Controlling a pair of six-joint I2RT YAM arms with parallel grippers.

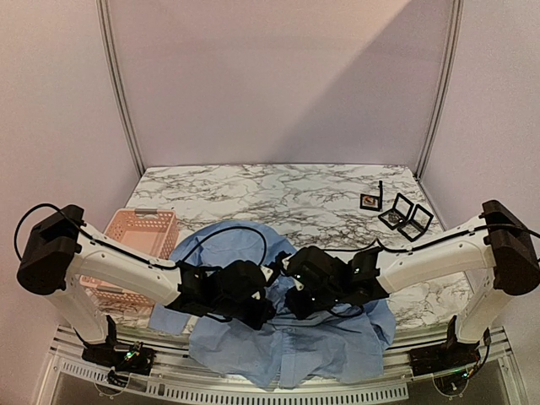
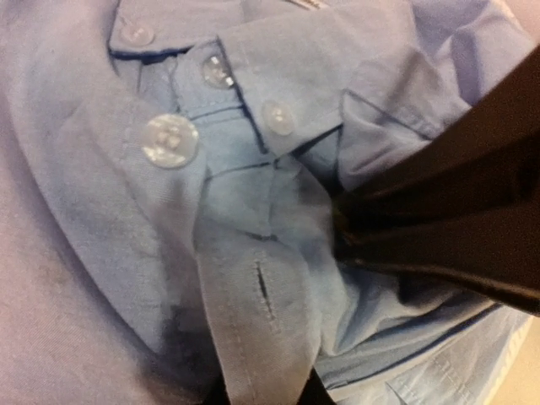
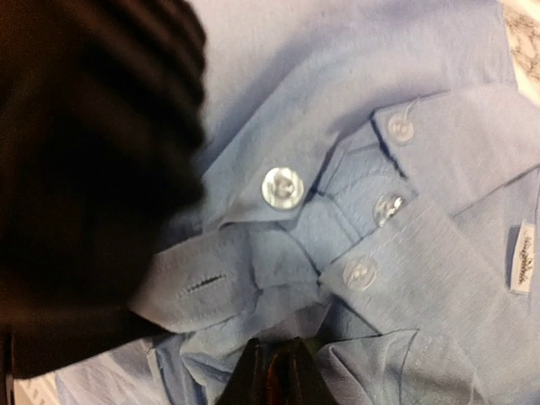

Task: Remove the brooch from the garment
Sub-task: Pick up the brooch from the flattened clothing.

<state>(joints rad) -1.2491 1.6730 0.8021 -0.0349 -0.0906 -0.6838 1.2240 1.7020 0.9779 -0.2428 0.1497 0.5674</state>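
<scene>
1. Two robot arms meet over the garment (image 1: 295, 354), a light blue shirt crumpled at the near edge of the marble desk (image 1: 253, 190); a pink basket (image 1: 139, 232) stands to its left.
2. The left pincer (image 2: 263, 393) is clamped on the buttonhole strip below the collar; the right pincer (image 3: 277, 371) is narrowed onto a fold just beside it, seemingly gripping cloth.
3. A large pearly disc (image 2: 169, 140) sits on the collar among smaller buttons; it may be the brooch, though that cannot be told for sure.
4. Nothing appears detached from the shirt; the work looks early, with unpinning and lifting away left to do.
</scene>
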